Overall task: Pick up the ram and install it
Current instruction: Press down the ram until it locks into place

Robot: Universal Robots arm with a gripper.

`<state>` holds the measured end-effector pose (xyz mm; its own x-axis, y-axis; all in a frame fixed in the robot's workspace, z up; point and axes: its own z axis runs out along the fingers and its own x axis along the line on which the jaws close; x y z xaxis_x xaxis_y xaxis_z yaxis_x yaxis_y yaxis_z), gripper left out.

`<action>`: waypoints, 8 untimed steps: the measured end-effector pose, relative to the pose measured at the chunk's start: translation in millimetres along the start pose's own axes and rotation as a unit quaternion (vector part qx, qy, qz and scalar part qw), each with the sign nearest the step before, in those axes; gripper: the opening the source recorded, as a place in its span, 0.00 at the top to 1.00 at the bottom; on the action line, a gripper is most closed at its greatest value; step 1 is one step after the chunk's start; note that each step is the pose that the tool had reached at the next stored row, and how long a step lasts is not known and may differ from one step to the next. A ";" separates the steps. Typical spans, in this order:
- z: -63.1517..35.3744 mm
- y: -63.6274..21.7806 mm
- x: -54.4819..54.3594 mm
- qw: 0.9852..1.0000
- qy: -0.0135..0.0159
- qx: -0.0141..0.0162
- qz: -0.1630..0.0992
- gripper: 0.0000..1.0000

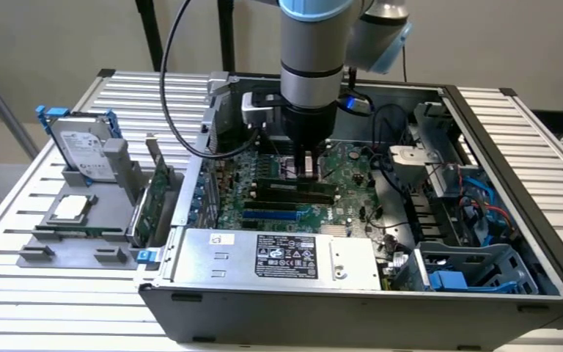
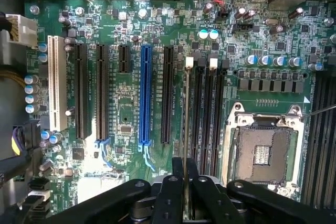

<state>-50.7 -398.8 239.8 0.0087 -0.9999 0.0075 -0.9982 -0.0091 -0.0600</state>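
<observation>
Black fingertips [image 2: 170,195] of the gripper [image 2: 185,182] pinch the ram [image 2: 186,129], seen edge-on as a thin line running along the memory slots [image 2: 207,108]. In the exterior view, the gripper [image 1: 308,167] stands upright above the motherboard [image 1: 345,165] inside the open computer case [image 1: 516,147], with the ram's lower edge at or just over a slot; whether it has seated cannot be told. Insertion is judged to be the step in hand. It calls for keeping the stick square to the slot and pressing straight down. White latches [image 2: 189,62] mark the slot ends; the empty processor socket [image 2: 262,153] lies just beside.
</observation>
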 end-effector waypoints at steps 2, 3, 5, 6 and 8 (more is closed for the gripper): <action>-0.1 2.2 -0.1 1.000 0.000 0.006 0.000 1.00; -0.2 3.7 -0.1 1.000 0.000 0.010 0.000 1.00; -0.3 7.2 -0.1 1.000 0.000 0.018 0.000 1.00; -0.2 9.1 -0.2 1.000 0.000 0.024 0.000 1.00; 0.5 12.1 -0.3 0.999 0.000 0.035 0.000 1.00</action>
<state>-62.8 -398.7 238.6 0.0089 -0.9999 0.0080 -0.9915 -0.0098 -0.1300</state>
